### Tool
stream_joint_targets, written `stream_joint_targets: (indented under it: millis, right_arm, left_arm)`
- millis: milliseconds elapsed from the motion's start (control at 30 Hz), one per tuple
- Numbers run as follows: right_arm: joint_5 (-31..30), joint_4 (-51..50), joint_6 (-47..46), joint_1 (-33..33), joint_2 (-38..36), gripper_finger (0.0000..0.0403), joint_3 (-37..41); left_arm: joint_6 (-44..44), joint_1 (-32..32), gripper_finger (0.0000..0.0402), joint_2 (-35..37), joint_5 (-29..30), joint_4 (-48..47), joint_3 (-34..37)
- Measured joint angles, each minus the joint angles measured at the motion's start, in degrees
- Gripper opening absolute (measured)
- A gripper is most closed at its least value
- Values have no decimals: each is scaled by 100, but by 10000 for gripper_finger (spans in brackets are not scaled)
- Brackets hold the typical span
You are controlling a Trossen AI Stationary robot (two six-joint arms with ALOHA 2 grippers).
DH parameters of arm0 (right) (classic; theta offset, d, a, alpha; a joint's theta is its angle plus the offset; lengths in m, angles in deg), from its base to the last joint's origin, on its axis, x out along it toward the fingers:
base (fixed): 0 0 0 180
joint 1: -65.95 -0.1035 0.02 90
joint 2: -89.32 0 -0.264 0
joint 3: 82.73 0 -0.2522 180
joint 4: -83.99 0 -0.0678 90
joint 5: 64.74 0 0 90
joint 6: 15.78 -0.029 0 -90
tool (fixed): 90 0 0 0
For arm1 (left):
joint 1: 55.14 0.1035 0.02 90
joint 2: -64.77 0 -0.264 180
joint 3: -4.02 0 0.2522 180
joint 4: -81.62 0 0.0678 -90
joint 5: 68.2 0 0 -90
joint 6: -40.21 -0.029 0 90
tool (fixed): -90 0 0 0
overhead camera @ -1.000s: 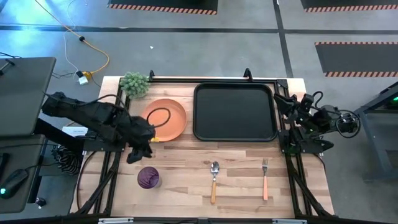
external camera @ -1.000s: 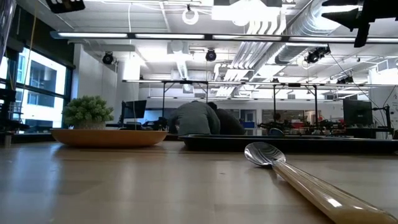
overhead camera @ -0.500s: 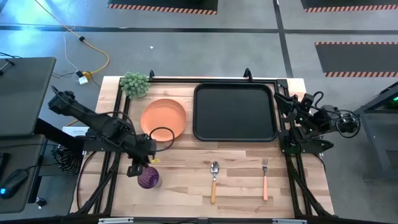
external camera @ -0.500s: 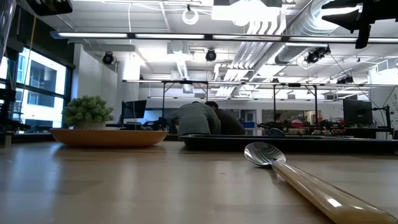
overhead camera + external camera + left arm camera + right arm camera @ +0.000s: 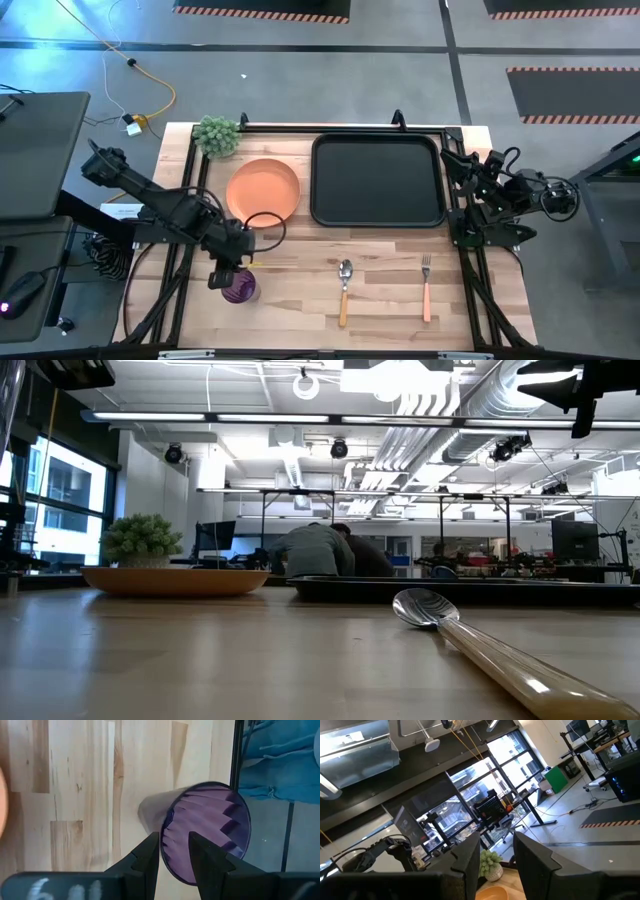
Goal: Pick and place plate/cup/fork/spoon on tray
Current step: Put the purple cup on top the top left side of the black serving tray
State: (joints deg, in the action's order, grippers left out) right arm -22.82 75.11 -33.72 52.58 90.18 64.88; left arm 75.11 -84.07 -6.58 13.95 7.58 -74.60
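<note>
Cup: the purple cup (image 5: 207, 832) stands on the wood near the front left of the table, below the plate. It is the thing I am going for now.
Left gripper: my left gripper (image 5: 222, 277) hangs right over the cup. In the left wrist view its two fingers (image 5: 150, 857) are apart, one outside the cup's rim and one over the inside. They do not hold it yet.
Plate: the orange plate (image 5: 263, 190) sits on the wood just beside the tray's left side. It is not on the tray.
Spoon: the spoon (image 5: 344, 288) lies on the wood in front of the tray, bowl end toward the tray.
Fork: the fork (image 5: 426, 287) lies to the right of the spoon, well apart from it.
Tray: the black tray (image 5: 378, 180) has nothing on it.
Right gripper: my right gripper (image 5: 496, 857) waits over the right side of the table, pointing into the room. Its fingers are apart and hold nothing.
Done so far: I think nothing is done. All four things must go on the tray.
What changed: one second ago my left gripper was over the front edge of the plate. Now it has moved toward the front of the table and sits over the cup. The plate, spoon and fork have not moved.
Other things: a green plant ball (image 5: 217, 135) sits at the back left corner.
</note>
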Motion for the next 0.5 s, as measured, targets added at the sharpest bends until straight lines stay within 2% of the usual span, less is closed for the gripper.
stream_joint_targets:
  millis: [500]
  right_arm:
    - [0,-2,42,0,0,110,0]
  left_arm:
    - [107,-220,97,-324,473,-143,2]
